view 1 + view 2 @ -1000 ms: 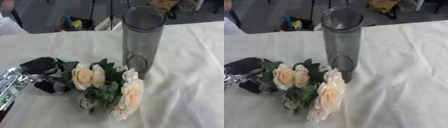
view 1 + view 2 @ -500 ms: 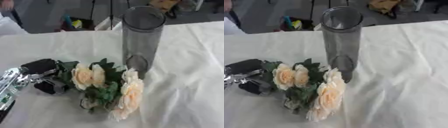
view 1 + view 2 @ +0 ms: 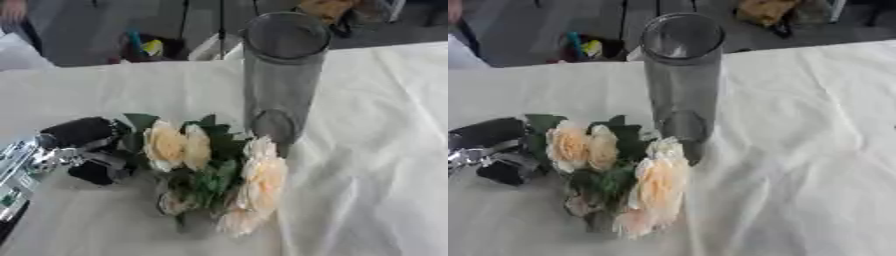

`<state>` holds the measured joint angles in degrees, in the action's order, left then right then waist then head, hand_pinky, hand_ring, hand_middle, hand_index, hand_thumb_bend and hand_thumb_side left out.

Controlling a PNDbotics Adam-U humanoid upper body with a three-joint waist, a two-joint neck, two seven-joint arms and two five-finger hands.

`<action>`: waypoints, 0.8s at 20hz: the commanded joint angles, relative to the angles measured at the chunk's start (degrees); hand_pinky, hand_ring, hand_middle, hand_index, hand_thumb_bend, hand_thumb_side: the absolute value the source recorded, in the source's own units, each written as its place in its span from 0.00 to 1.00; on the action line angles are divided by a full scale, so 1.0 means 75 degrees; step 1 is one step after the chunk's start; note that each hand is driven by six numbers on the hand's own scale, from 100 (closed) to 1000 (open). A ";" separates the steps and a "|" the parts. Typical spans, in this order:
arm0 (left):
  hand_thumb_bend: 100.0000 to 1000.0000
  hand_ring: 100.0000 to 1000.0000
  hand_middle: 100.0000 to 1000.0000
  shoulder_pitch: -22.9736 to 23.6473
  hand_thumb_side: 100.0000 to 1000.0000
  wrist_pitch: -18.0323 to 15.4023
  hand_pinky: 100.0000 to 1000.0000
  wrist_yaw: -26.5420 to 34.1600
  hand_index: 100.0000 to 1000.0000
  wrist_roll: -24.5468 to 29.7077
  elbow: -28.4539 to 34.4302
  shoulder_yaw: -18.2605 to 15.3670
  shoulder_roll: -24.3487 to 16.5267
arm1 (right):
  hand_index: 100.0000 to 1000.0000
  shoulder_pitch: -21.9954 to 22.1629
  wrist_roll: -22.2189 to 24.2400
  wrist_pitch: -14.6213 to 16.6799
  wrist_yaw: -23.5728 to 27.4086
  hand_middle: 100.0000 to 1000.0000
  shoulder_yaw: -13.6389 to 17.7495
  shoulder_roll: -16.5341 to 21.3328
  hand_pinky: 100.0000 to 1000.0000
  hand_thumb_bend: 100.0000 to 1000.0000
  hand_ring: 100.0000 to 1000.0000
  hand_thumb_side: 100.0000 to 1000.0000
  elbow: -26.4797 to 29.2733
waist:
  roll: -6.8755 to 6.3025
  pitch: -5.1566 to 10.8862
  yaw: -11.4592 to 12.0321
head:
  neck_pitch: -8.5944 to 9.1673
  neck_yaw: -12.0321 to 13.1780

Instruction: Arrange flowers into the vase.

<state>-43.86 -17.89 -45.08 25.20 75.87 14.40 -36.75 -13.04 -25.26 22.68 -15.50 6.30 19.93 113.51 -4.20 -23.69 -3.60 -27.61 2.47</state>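
A tall clear glass vase point(image 3: 280, 80) stands upright on the white tablecloth point(image 3: 376, 150), a little behind the middle. In front of it and to its left lies a bunch of cream roses with green leaves point(image 3: 197, 155), its blooms reaching toward the vase's foot. My left hand point(image 3: 80, 133) comes in from the left edge. Its black fingers and thumb curl round the left end of the bunch, one above and one below. The stems are hidden under leaves and fingers. My right hand shows in no view.
The cloth is wrinkled, with folds running down the right side. Beyond the table's far edge there is a dark floor with coloured clutter point(image 3: 144, 47) and a brown bag point(image 3: 328, 10).
Almost nothing differs: the left hand stays curled at the left end of the bunch, and flowers and vase keep their places.
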 commanded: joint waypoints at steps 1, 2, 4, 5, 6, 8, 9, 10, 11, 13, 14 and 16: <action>0.11 0.46 0.55 -0.0098 0.45 0.0003 0.41 -0.0006 0.69 0.0046 0.0120 -0.0126 -0.0246 | 0.79 -0.0024 0.0024 0.0011 0.0031 0.52 0.0004 0.0059 0.46 0.00 0.61 0.90 0.0145 | -0.0094 0.0078 -0.0011 | 0.0072 0.0001; 0.11 0.46 0.55 -0.0093 0.45 -0.0009 0.41 -0.0047 0.69 0.0063 0.0108 -0.0112 -0.0239 | 0.79 -0.0022 0.0022 0.0014 0.0031 0.52 0.0009 0.0057 0.46 0.00 0.61 0.90 0.0145 | -0.0092 0.0075 -0.0018 | 0.0075 0.0003; 0.11 0.43 0.53 -0.0099 0.45 -0.0034 0.37 -0.0119 0.67 0.0076 0.0080 -0.0098 -0.0217 | 0.79 -0.0015 0.0019 0.0014 0.0028 0.52 0.0018 0.0050 0.46 0.00 0.61 0.90 0.0145 | -0.0092 0.0070 -0.0031 | 0.0080 0.0004; 0.11 0.42 0.51 -0.0107 0.45 -0.0047 0.34 -0.0141 0.66 0.0071 0.0066 -0.0091 -0.0204 | 0.79 -0.0013 0.0020 0.0012 0.0027 0.52 0.0018 0.0045 0.46 0.00 0.61 0.90 0.0145 | -0.0093 0.0068 -0.0036 | 0.0083 0.0001; 0.11 0.40 0.50 -0.0116 0.45 -0.0058 0.33 -0.0160 0.65 0.0059 0.0056 -0.0082 -0.0193 | 0.79 -0.0013 0.0024 0.0011 0.0027 0.52 0.0016 0.0041 0.46 0.00 0.61 0.90 0.0145 | -0.0094 0.0066 -0.0040 | 0.0086 0.0000; 0.10 0.38 0.47 -0.0139 0.45 -0.0062 0.30 -0.0193 0.62 0.0046 0.0027 -0.0066 -0.0165 | 0.79 -0.0015 0.0031 0.0014 0.0027 0.52 0.0013 0.0035 0.46 0.00 0.61 0.90 0.0145 | -0.0095 0.0062 -0.0048 | 0.0090 0.0001; 0.10 0.36 0.45 -0.0151 0.45 -0.0057 0.28 -0.0213 0.61 0.0049 0.0003 -0.0057 -0.0153 | 0.79 -0.0013 0.0033 0.0014 0.0028 0.52 0.0014 0.0033 0.46 0.00 0.61 0.90 0.0145 | -0.0097 0.0061 -0.0055 | 0.0091 0.0007; 0.10 0.37 0.45 -0.0162 0.44 -0.0055 0.29 -0.0235 0.61 0.0057 -0.0024 -0.0048 -0.0139 | 0.79 -0.0012 0.0034 0.0013 0.0029 0.52 0.0015 0.0030 0.46 0.00 0.61 0.89 0.0145 | -0.0099 0.0060 -0.0061 | 0.0097 0.0014; 0.11 0.43 0.50 -0.0172 0.44 -0.0058 0.36 -0.0259 0.63 0.0069 -0.0051 -0.0043 -0.0127 | 0.79 -0.0013 0.0036 0.0012 0.0030 0.52 0.0016 0.0028 0.46 0.00 0.61 0.89 0.0145 | -0.0101 0.0059 -0.0066 | 0.0106 0.0022; 0.15 0.60 0.63 -0.0188 0.44 -0.0079 0.55 -0.0341 0.77 0.0052 -0.0071 -0.0052 -0.0105 | 0.79 -0.0013 0.0042 0.0012 0.0031 0.52 0.0016 0.0022 0.46 0.00 0.61 0.89 0.0145 | -0.0103 0.0055 -0.0076 | 0.0125 0.0026; 0.15 0.63 0.64 -0.0193 0.44 -0.0090 0.56 -0.0387 0.78 0.0018 -0.0079 -0.0063 -0.0092 | 0.79 -0.0013 0.0044 0.0012 0.0032 0.52 0.0017 0.0019 0.46 0.00 0.61 0.89 0.0145 | -0.0103 0.0053 -0.0079 | 0.0130 0.0023; 0.15 0.63 0.66 -0.0201 0.43 -0.0100 0.57 -0.0479 0.79 -0.0083 -0.0096 -0.0084 -0.0080 | 0.79 -0.0010 0.0049 0.0014 0.0032 0.52 0.0017 0.0016 0.46 0.00 0.61 0.89 0.0145 | -0.0107 0.0051 -0.0084 | 0.0135 0.0016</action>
<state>-44.33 -18.55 -48.17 25.02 74.93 14.41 -36.55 -13.03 -25.17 22.69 -15.48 6.30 19.43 113.51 -4.23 -23.70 -4.19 -27.34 2.49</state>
